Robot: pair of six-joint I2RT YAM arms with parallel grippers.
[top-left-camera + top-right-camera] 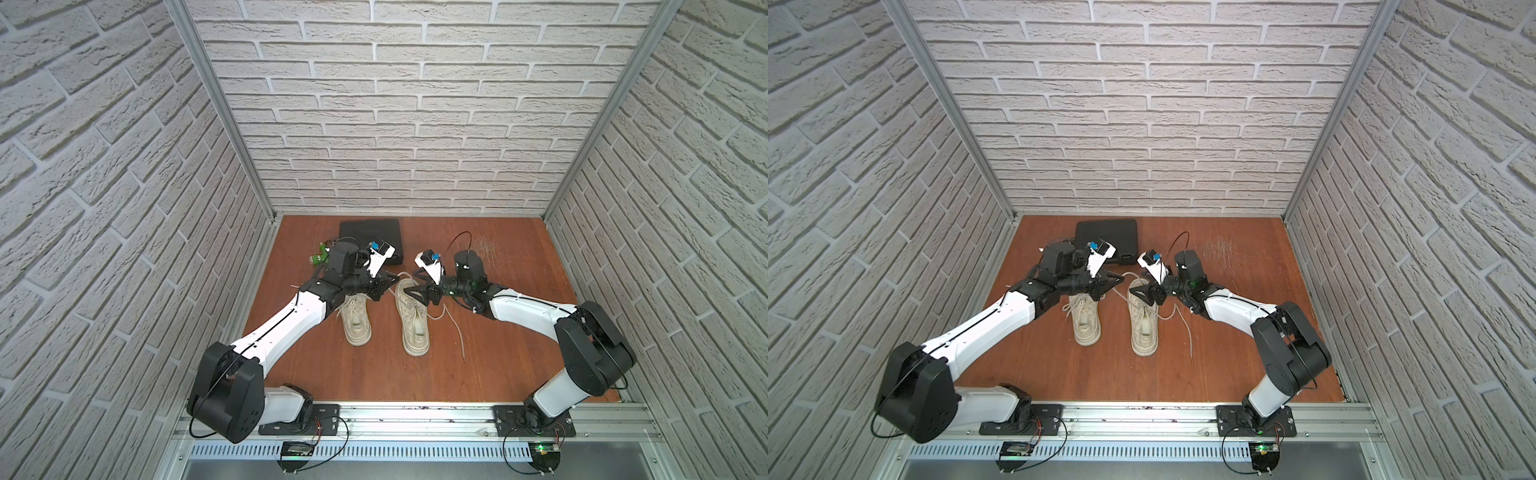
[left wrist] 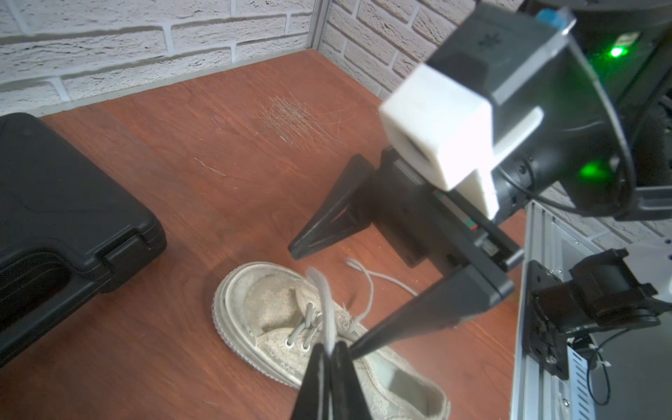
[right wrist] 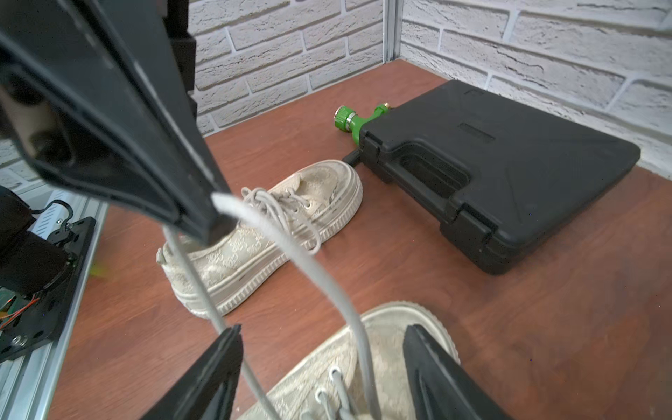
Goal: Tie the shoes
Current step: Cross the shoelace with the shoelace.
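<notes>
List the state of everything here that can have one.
Left shoe, laced, bow apparently tied.
Right shoe, untied.
Lace, held up above right shoe, pinched.
Left gripper, jaws shut on lace.
Right gripper, jaws open around lace.
Case, closed.

Black plastic case (image 1: pixel 370 239) lies flat, lid closed, at 11 o'clock on the brown wooden tabletop (image 1: pixel 519 353). Green threaded fitting (image 1: pixel 319 258) sits at the case's 9 o'clock, just beside its corner (contact unclear). Patch of pale scratches (image 1: pixel 484 249) at 1 o'clock. White brick-pattern walls (image 1: pixel 395 124) on three sides.
</notes>
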